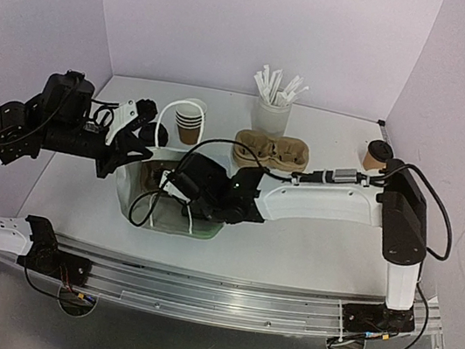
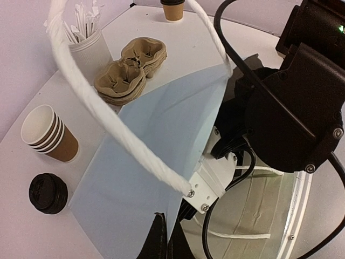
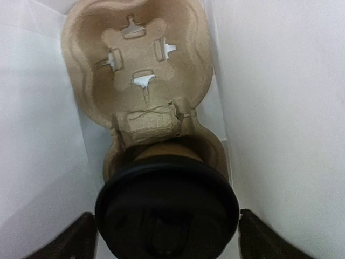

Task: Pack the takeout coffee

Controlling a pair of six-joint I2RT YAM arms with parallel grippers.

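Here, my R gripper [image 3: 168, 240] wide astride lidded cup [image 3: 167, 208] in carrier [image 3: 135, 59] inside bag [image 3: 280, 108]; L gripper [image 2: 160, 237] clamps bag rim.

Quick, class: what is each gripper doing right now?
Left gripper: closed, pinching the white paper bag's wall.
Right gripper: open, fingers either side of the black-lidded brown paper cup.

The left arm [image 1: 54, 130] reaches in from the side, with the left fingers [image 2: 160, 241] pinched shut. The right arm [image 1: 325, 203] stretches across and tips down, with the right fingers [image 3: 73, 243] wide apart.

Lab booth, bare pale walls [image 1: 256, 28]
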